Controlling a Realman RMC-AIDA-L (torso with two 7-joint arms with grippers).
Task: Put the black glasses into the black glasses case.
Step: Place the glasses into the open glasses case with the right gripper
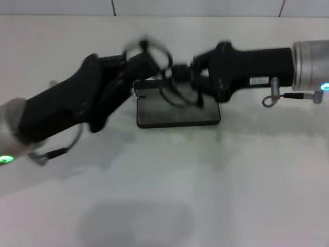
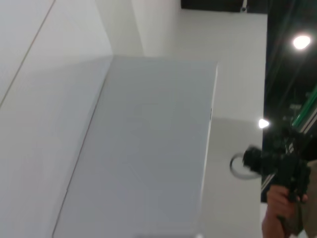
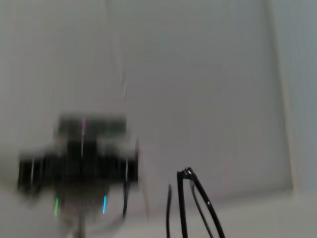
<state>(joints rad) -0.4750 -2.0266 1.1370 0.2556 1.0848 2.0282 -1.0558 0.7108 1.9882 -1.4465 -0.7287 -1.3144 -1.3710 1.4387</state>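
Note:
The black glasses (image 1: 157, 54) are held in the air above the black glasses case (image 1: 177, 114), which lies open on the white table. Their temple arms (image 1: 175, 95) hang down toward the case. My right gripper (image 1: 181, 71) reaches in from the right and is closed on the frame's side. My left gripper (image 1: 145, 62) comes from the lower left and sits right against the lenses. The right wrist view shows the thin temple arms (image 3: 194, 208) close by. The left wrist view shows neither glasses nor case.
The white table (image 1: 216, 185) stretches in front of the case, with a wall behind it. The left wrist view shows a wall panel (image 2: 148, 148) and a person's hand holding a dark device (image 2: 285, 183) far off.

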